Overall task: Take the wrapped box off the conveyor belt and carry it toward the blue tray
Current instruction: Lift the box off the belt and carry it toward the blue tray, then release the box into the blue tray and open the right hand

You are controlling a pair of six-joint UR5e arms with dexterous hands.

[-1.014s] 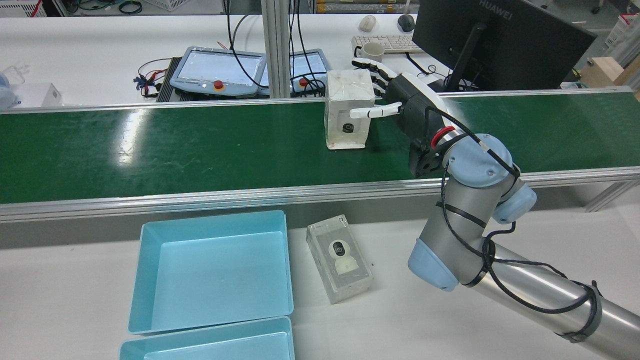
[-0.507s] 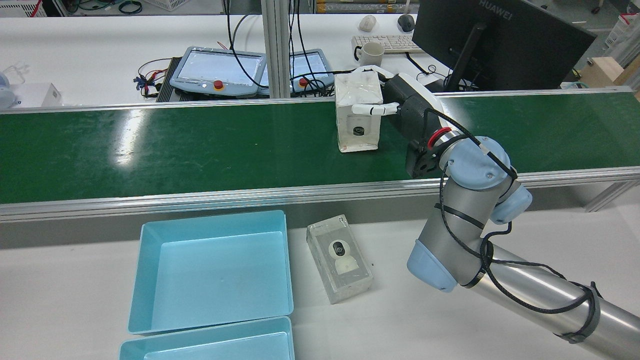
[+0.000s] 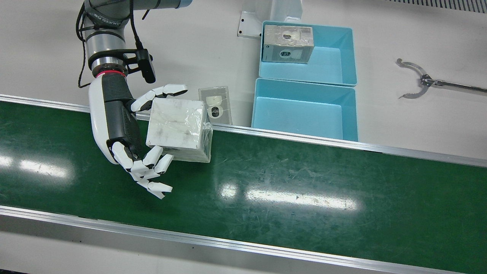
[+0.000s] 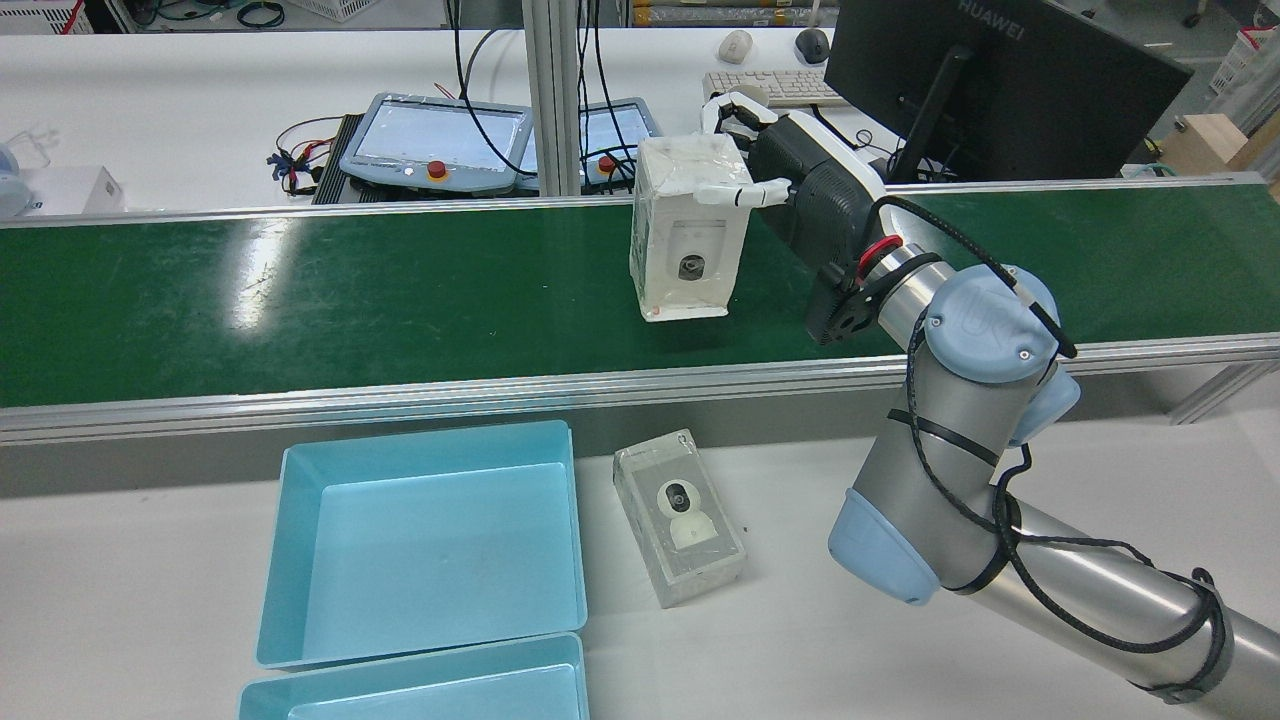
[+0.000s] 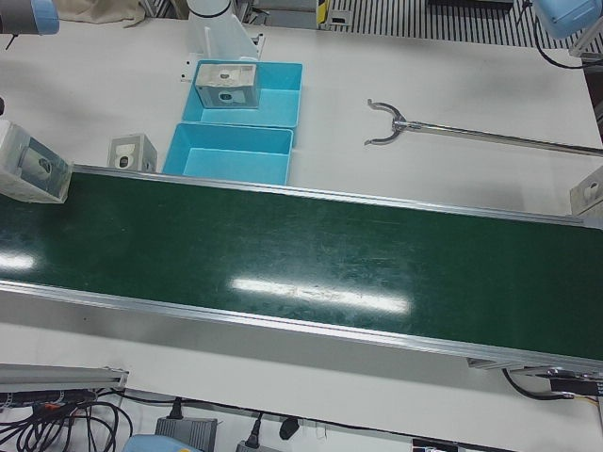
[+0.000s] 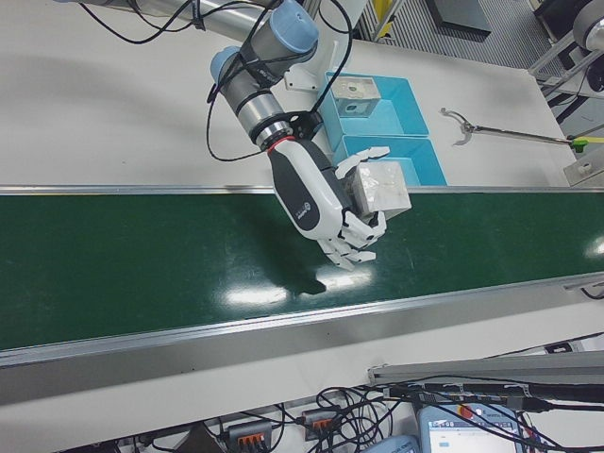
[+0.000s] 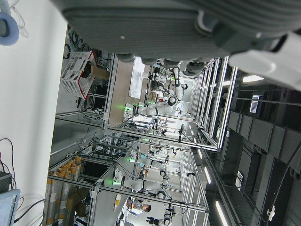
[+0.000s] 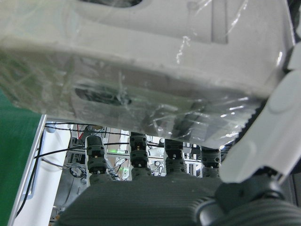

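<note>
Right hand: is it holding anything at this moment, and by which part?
Yes. The right hand holds the white plastic-wrapped box near its top, one finger across one side face and the others on the opposite side, above the green conveyor belt.

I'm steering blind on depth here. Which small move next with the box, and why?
Probably carry it toward the robot and to its left, staying high. The right robot hand holds the box clear of the belt, the belt's rail lies between, and the empty blue tray is beyond it.
</note>
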